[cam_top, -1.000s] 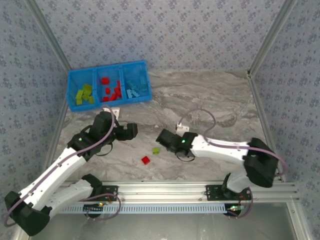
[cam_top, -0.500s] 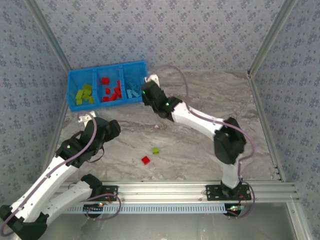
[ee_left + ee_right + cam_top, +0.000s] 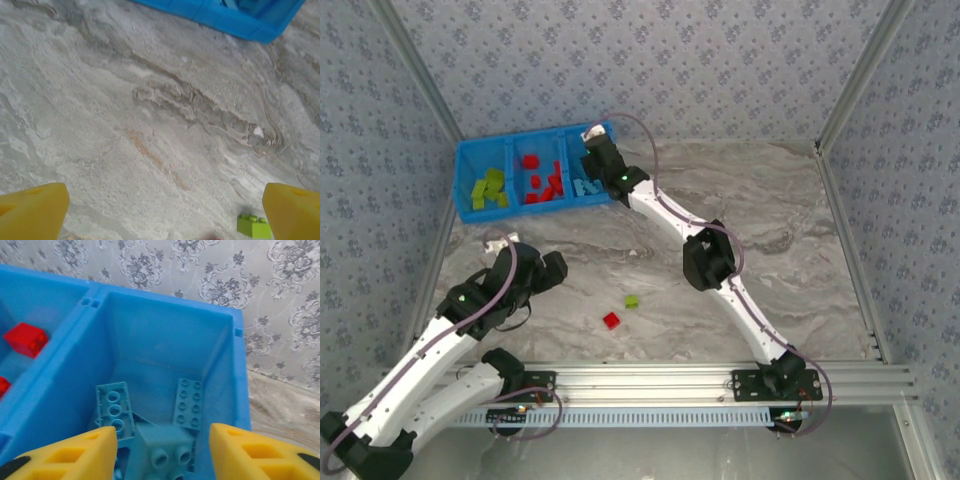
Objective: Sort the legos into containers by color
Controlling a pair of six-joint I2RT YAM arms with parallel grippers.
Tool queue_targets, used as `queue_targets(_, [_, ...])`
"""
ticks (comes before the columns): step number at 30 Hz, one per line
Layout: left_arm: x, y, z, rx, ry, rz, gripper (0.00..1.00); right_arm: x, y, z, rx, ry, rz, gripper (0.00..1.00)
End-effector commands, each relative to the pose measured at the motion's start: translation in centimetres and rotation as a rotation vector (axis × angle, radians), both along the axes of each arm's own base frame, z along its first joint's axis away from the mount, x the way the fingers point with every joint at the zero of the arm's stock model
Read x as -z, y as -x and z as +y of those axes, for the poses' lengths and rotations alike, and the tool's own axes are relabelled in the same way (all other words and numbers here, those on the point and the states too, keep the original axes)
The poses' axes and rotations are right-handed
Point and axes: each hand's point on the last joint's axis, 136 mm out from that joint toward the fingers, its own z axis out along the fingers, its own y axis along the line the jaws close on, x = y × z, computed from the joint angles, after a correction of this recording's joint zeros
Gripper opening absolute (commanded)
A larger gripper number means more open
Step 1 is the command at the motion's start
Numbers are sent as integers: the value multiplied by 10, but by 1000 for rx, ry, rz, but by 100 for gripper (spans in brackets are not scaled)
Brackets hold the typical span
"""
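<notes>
Left compartment: lime green legos (image 3: 488,190) are lying in the leftmost section of the blue bin (image 3: 535,209), which is sitting at the far left of the table (image 3: 770,220).
Middle compartment: red legos (image 3: 545,183) are lying here, apart from the other colours.
Left gripper: the left gripper (image 3: 556,270) is hovering over bare marble in front of the bin, with its jaws standing wide and holding nothing.
Right compartment: light blue legos (image 3: 585,182) are piling up in the rightmost section.
Right gripper: the right gripper (image 3: 164,455) is reaching over the right compartment with its jaws standing partly apart. A light blue brick (image 3: 165,442) is sitting between the yellow fingers (image 3: 75,455) with a gap on either side, so nothing is clasping it.
Loose red lego: the loose red lego (image 3: 611,320) is lying on the table well short of the bin.
Loose green lego: the loose green lego (image 3: 632,301) is lying just beside the red one, not touching it.
</notes>
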Motion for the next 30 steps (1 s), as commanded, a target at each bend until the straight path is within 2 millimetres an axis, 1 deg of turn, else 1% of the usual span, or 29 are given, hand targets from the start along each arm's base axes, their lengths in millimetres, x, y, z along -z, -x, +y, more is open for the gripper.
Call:
queue_targets(1, [-5, -3, -20, 66, 77, -13, 99, -64, 15, 2, -42, -19, -60, 57])
queue_targets(3, [-6, -4, -32, 112, 110, -2, 99, -89, 28, -5, -47, -23, -58, 56])
queue_targets(5, [-7, -4, -45, 160, 142, 14, 99, -105, 43, -14, -51, -25, -33, 57])
queue_targets(7, [-7, -5, -63, 209, 184, 30, 99, -128, 65, -29, -63, -42, 1, 57])
queue_targets(8, [-6, -6, -73, 232, 201, 34, 99, -132, 80, -40, -67, -42, 38, 58])
queue_targets(10, [-2, -6, -93, 278, 203, 49, 99, -145, 111, -62, -90, -57, 90, 59])
queue_targets(11, [3, -6, -104, 301, 191, 62, 99, -140, 129, -77, -99, -56, 132, 60])
queue_targets(12, [7, -7, -115, 322, 172, 69, 99, -143, 150, -92, -111, -75, 158, 62])
queue_targets(16, [24, -12, -152, 404, 83, 107, 99, -140, 225, -150, -128, -133, 239, 74])
queue_targets(18, [35, -13, -171, 458, 23, 140, 99, -126, 264, -180, -113, -144, 286, 78])
queue_targets(19, [42, -14, -178, 478, -9, 157, 99, -122, 277, -192, -100, -158, 296, 79])
queue_targets(21, [57, -13, -191, 511, -62, 209, 98, -108, 310, -219, -66, -186, 347, 81])
queue_targets(22, [63, -12, -195, 518, -79, 234, 97, -95, 323, -230, -47, -195, 376, 82])
queue_targets(23, [70, -10, -199, 530, -97, 255, 96, -87, 336, -241, -25, -215, 394, 84])
queue_targets(24, [77, -8, -203, 549, -116, 270, 95, -80, 347, -252, -1, -239, 409, 84])
queue_targets(26, [89, -2, -206, 566, -143, 299, 95, -71, 363, -269, 37, -278, 421, 86])
queue_targets(28, [102, 4, -204, 560, -158, 337, 95, -65, 372, -281, 67, -300, 419, 88])
queue_targets(30, [117, 11, -205, 546, -146, 373, 94, -61, 377, -290, 91, -302, 417, 91])
